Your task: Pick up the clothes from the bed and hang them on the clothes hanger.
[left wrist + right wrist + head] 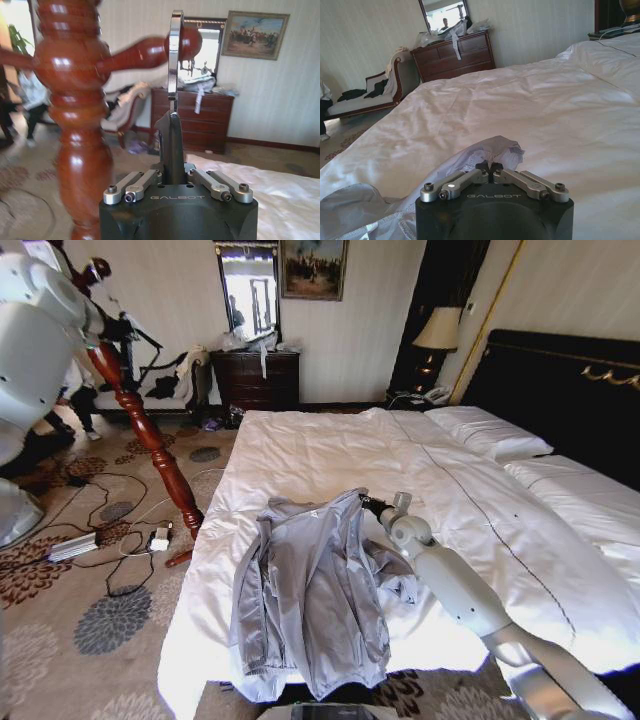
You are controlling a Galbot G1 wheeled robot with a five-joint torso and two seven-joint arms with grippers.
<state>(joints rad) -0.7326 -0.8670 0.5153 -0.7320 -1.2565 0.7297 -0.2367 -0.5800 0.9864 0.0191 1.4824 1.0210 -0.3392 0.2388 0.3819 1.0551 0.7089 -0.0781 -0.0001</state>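
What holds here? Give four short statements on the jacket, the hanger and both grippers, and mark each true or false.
1. The right gripper is shut on the jacket. True.
2. The jacket hangs on the coat stand. False: it lies on the bed.
3. The left gripper is shut on the clothes hanger, beside the coat stand. True.
4. The jacket is on the clothes hanger. False: the two are apart.
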